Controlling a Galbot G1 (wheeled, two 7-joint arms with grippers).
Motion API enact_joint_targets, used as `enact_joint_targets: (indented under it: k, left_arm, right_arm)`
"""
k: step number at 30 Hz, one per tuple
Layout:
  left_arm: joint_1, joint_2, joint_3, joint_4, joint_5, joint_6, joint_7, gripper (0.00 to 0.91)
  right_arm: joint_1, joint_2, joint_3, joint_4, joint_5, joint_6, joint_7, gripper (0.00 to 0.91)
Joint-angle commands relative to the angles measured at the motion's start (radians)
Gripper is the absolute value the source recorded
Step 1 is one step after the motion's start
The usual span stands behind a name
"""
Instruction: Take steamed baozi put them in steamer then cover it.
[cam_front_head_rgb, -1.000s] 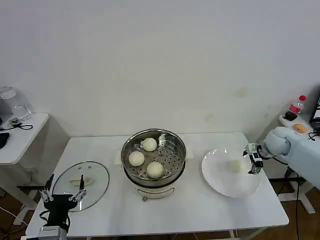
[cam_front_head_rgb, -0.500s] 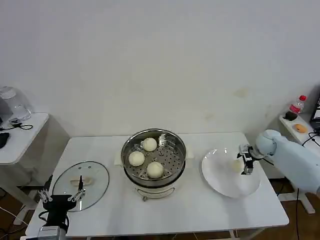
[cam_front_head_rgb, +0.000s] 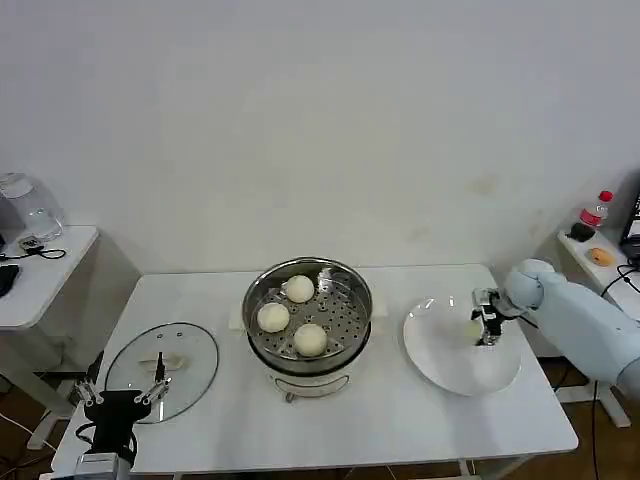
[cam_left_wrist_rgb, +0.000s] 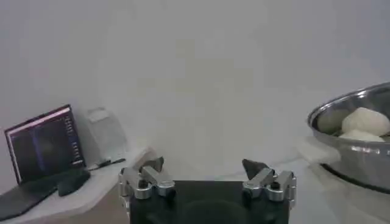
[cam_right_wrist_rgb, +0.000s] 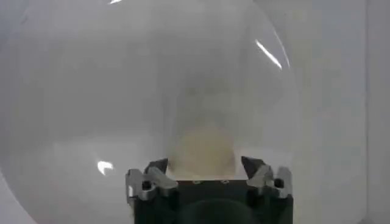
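Head view: the steamer (cam_front_head_rgb: 308, 314) is standing at the middle of a white table (cam_front_head_rgb: 330, 420), with three baozi (cam_front_head_rgb: 299, 288) (cam_front_head_rgb: 273, 317) (cam_front_head_rgb: 310, 339) lying inside on its perforated floor. To the steamer's left, the glass cover (cam_front_head_rgb: 161, 367) is lying flat on the table, handle up. To the steamer's right, a white plate (cam_front_head_rgb: 440, 360) is carrying the fourth baozi (cam_front_head_rgb: 473, 329) near its far right side. The right gripper (cam_front_head_rgb: 485, 329) is reaching over that side of the plate, its fingers spread around the bun. The left gripper (cam_front_head_rgb: 122, 393) is hanging at the table's near left corner, just at the cover's near edge, fingers parted and holding nothing.

Left wrist view: the left gripper (cam_left_wrist_rgb: 206, 178) is showing both fingers wide apart with only air between them. The steamer's steel rim (cam_left_wrist_rgb: 341, 122) is rising at one side, two baozi (cam_left_wrist_rgb: 364, 120) peeking over it. A dark screen (cam_left_wrist_rgb: 42, 143) is standing on a side table beyond.

Right wrist view: the right gripper (cam_right_wrist_rgb: 207, 173) is poised low over the plate (cam_right_wrist_rgb: 91, 109), the pale baozi (cam_right_wrist_rgb: 203, 152) sitting between its two open fingers; whether the pads are touching the bun is not clear.
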Motion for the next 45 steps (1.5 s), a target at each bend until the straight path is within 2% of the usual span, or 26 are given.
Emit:
enact_joint_targets:
  k: [1,5,11,15,20,26,27,32,38,45]
  left_arm:
    - [0.002,0.000,0.001,-0.002,0.001,0.000,-0.001,0.907]
    - [0.002,0.001,-0.004,-0.003,0.000,0.000,0.000,0.907]
    - [-0.004,0.001,-0.002,-0.001,0.003,0.003,0.000,0.907]
    - [-0.010,0.002,0.002,-0.003,0.003,0.004,0.000,0.907]
    - [-0.015,0.001,0.002,-0.009,0.005,0.006,0.000,0.907]
    - [-0.018,0.004,-0.004,-0.017,0.008,0.006,0.000,0.907]
    - [-0.017,0.004,-0.006,-0.018,0.007,0.006,0.000,0.907]
    - [-0.015,0.005,-0.020,-0.018,0.008,0.004,-0.001,0.907]
    - [-0.011,0.000,-0.028,-0.027,0.008,0.002,-0.002,0.907]
    - [-0.012,-0.001,-0.037,-0.031,0.008,0.002,-0.002,0.907]
  right_arm:
    - [0.013,0.001,0.000,0.007,0.011,-0.011,-0.015,0.574]
    - [0.062,-0.045,-0.039,0.090,0.054,-0.029,-0.051,0.584]
    - [0.295,-0.109,-0.161,0.245,0.175,-0.077,-0.050,0.595]
    - [0.452,-0.089,-0.254,0.290,0.289,-0.137,-0.039,0.595]
    - [0.652,-0.020,-0.391,0.387,0.427,-0.184,-0.016,0.595]
    - [0.735,0.093,-0.483,0.510,0.597,-0.317,0.079,0.605]
    - [0.741,0.130,-0.497,0.538,0.638,-0.359,0.104,0.605]
    - [0.742,0.269,-0.546,0.561,0.754,-0.448,0.188,0.605]
    - [0.688,0.365,-0.555,0.519,0.839,-0.528,0.270,0.605]
    - [0.605,0.366,-0.564,0.488,0.839,-0.574,0.297,0.605]
